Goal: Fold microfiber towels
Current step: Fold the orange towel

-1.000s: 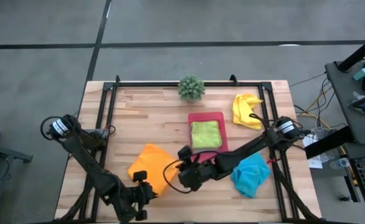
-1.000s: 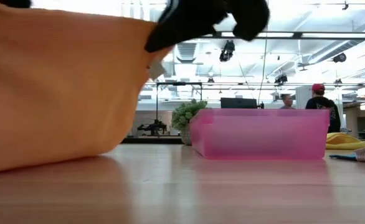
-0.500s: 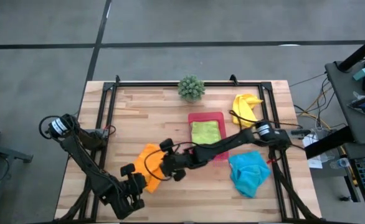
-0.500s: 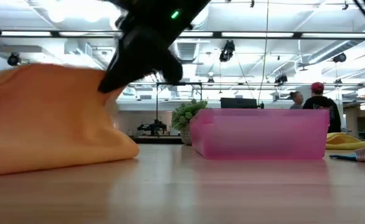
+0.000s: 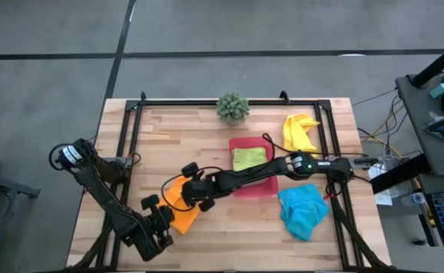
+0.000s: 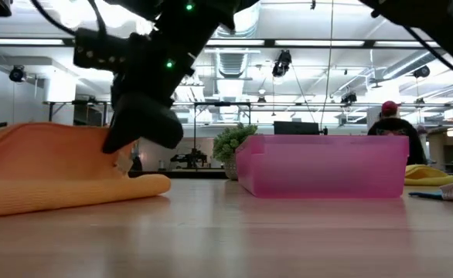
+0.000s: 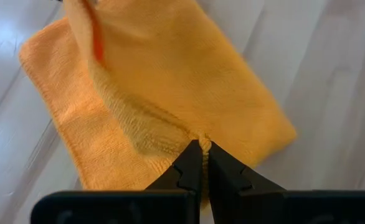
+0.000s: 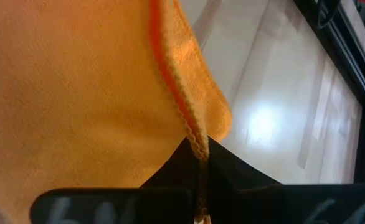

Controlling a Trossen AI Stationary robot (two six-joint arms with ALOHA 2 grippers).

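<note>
The orange towel lies on the tabletop; left gripper fingers clench its near edge; right gripper fingers clench its opposite edge.

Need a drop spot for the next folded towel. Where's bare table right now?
Free: the back-left wood between the frame rail and the plant, and the front middle strip between the orange towel and blue towel. Crowded: the right half, with pink tray, yellow towel and the right arm.

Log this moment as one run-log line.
left gripper: shut on orange towel | right gripper: shut on orange towel | stage: mid-fold
</note>
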